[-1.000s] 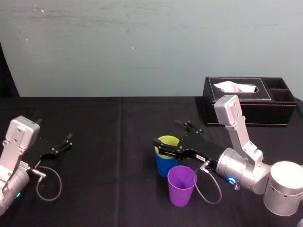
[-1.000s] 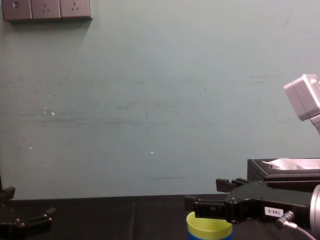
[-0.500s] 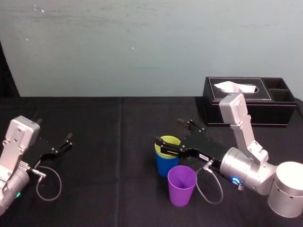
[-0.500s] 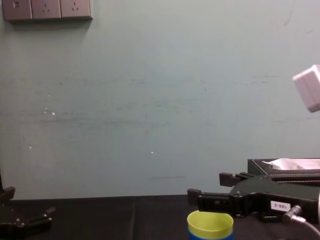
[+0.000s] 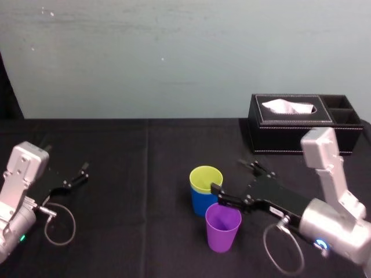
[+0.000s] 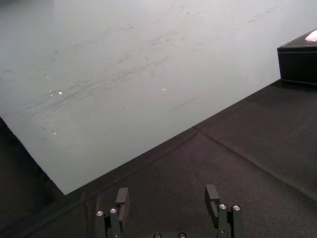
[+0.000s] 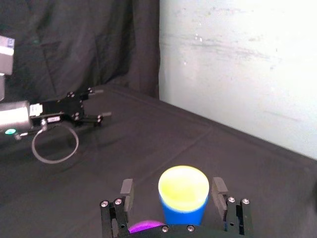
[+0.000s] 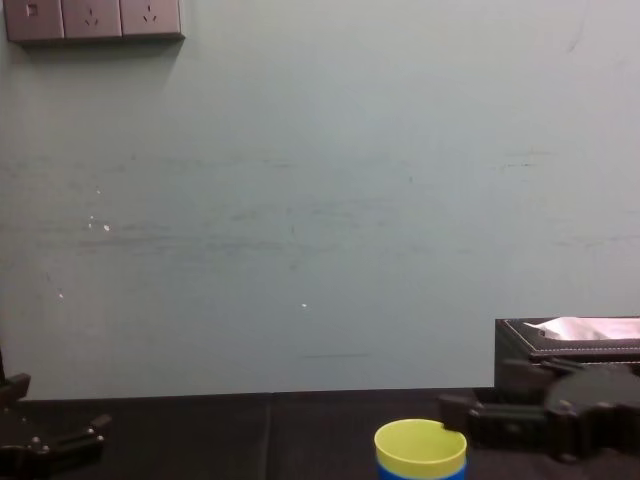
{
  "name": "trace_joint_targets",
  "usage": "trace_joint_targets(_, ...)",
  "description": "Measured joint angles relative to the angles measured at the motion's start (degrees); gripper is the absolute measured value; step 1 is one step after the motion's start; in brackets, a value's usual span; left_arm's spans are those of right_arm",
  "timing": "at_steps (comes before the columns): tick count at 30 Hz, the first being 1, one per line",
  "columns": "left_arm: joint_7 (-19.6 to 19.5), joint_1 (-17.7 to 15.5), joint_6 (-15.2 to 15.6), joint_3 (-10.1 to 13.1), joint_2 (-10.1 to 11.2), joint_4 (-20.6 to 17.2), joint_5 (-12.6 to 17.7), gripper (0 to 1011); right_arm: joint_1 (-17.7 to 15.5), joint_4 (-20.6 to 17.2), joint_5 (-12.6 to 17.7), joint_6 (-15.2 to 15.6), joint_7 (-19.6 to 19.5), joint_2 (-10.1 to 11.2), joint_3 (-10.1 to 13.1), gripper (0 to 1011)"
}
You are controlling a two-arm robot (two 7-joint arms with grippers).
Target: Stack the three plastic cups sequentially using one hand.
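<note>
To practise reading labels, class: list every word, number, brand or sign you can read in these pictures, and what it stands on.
No text can be read.
Blue cup, yellow-green cup, purple cup, tissue box: no print shows.
Wall sockets: no lettering legible.
Right gripper, open by the cups, and left gripper, parked open at the left: no label legible.

I read the blue cup [image 5: 200,202] as plain, with a yellow-green cup [image 5: 206,175] bright at its top. Just in front of it, the purple cup [image 5: 222,229] is plain too. To its right, the right gripper [image 5: 228,175] is black on a silver arm [image 5: 330,229]. Behind it is a black tissue box [image 5: 290,136] with pale stitching. The tablecloth [image 5: 145,174] is black and the wall [image 5: 145,58] pale grey-green, scuffed.
</note>
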Motion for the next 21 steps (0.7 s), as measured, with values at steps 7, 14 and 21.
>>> trace_joint_targets(7,0.0,0.0,0.0,0.0,0.0,0.0,0.0,1000,-7.24,-4.48,2.48,-0.64,-0.46,4.02,3.17,1000)
trace_joint_targets(14,0.0,0.0,0.0,0.0,0.0,0.0,0.0,1000,-13.55,-6.17,3.85,-2.9,0.14,7.51,5.54,1000)
trace_joint_targets(21,0.0,0.0,0.0,0.0,0.0,0.0,0.0,1000,-17.76,-6.55,2.72,-5.44,0.35,8.99,6.26,1000)
